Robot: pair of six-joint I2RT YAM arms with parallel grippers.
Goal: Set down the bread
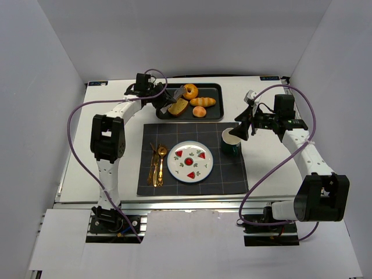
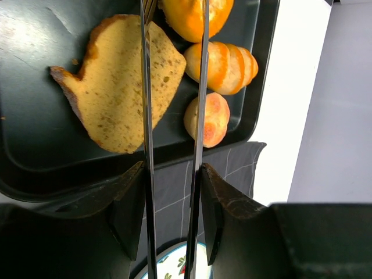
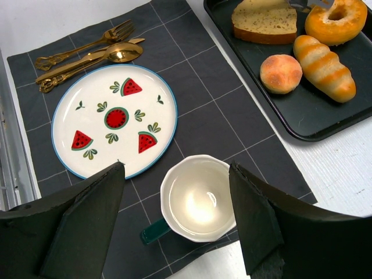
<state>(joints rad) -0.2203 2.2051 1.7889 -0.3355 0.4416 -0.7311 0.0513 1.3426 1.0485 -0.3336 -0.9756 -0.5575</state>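
Tray (image 1: 216,114) with bread slice (image 1: 178,107) lies behind the placemat (image 1: 232,174); plate (image 1: 190,161) between cutlery (image 1: 156,164) and cup (image 1: 231,140).
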